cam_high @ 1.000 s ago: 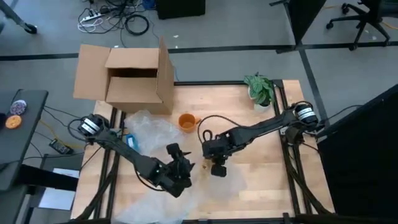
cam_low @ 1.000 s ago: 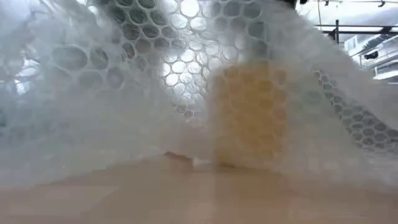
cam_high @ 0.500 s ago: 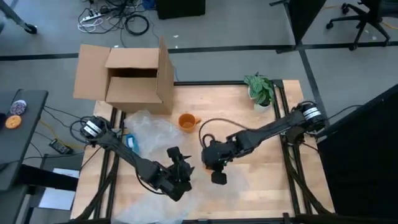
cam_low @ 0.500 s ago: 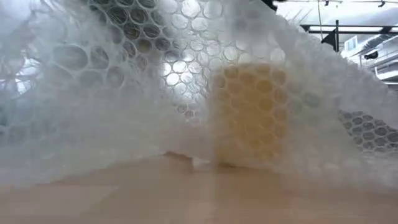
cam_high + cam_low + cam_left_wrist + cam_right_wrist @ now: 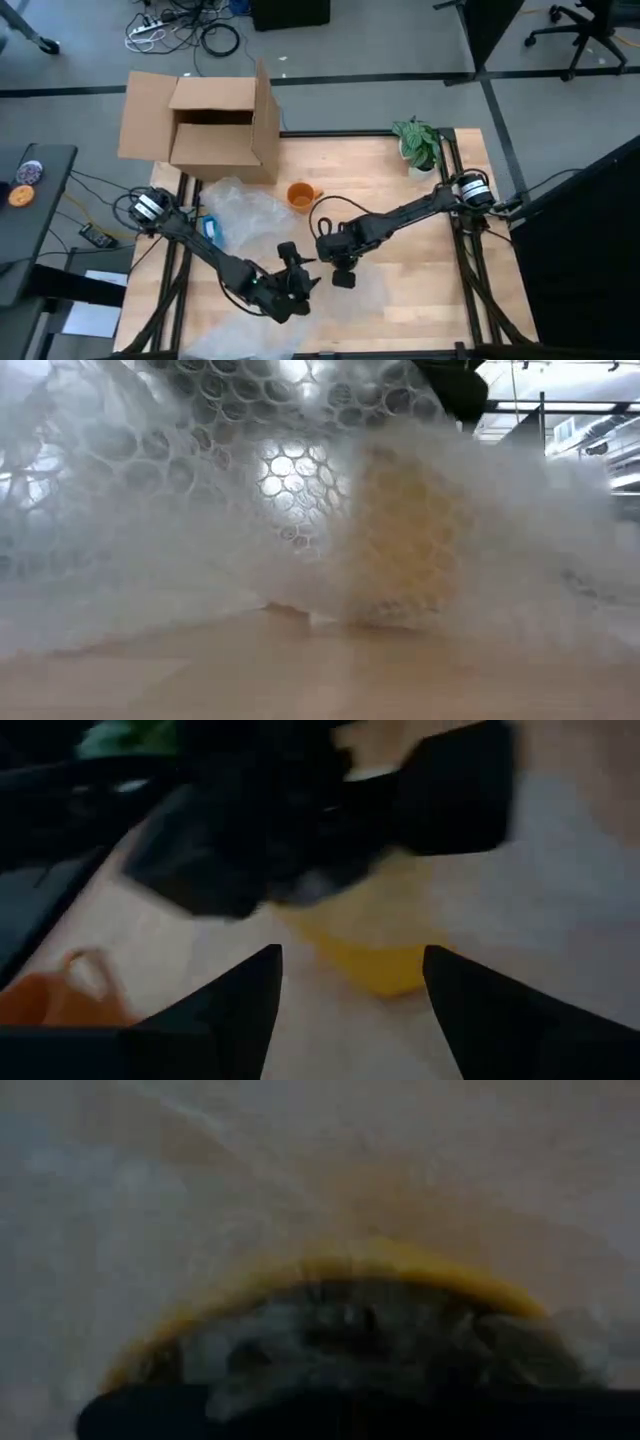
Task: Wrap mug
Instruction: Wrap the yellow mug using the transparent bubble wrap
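On wooden table, bubble wrap

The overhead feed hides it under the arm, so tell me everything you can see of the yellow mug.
The yellow mug stands upright on the wooden table. It looks like a plain cylinder and is seen only blurrily through the bubble wrap draped over and against it. No handle shows. The right claw sits directly over it, hiding it from above. The left claw, open, faces it from close by.
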You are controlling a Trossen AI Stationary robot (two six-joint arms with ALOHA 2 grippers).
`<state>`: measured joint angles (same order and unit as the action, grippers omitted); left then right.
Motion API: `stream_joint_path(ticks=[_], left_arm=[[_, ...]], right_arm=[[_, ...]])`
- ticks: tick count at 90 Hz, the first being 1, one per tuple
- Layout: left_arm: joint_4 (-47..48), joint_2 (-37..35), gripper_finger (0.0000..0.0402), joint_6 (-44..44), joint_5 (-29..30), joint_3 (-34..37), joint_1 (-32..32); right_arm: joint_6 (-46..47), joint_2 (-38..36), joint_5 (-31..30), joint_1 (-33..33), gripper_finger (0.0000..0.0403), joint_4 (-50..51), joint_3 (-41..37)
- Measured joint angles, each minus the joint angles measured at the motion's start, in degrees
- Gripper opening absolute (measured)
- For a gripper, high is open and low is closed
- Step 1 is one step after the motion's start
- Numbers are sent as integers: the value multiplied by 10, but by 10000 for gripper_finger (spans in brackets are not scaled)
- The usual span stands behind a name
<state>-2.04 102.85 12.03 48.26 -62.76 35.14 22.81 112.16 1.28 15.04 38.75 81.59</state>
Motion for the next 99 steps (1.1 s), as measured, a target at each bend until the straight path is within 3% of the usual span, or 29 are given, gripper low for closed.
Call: stream_joint_path(ticks=[11,21,64,99], left_arm=[[-142,0,229,-59,-45,45,-15],[-208,0,229,-75,-89,70,-30],[-231,13,229,-65,-197,81,-86],[-244,30,229,-61,-212,81,-89]], right_arm=[[1,-4,0,3,0,-2,-1],[1,-7,3,8,0,-5,-1],[1,-8,2,17,0,-7,20],[0,-8,-51,23,0,172,143]])
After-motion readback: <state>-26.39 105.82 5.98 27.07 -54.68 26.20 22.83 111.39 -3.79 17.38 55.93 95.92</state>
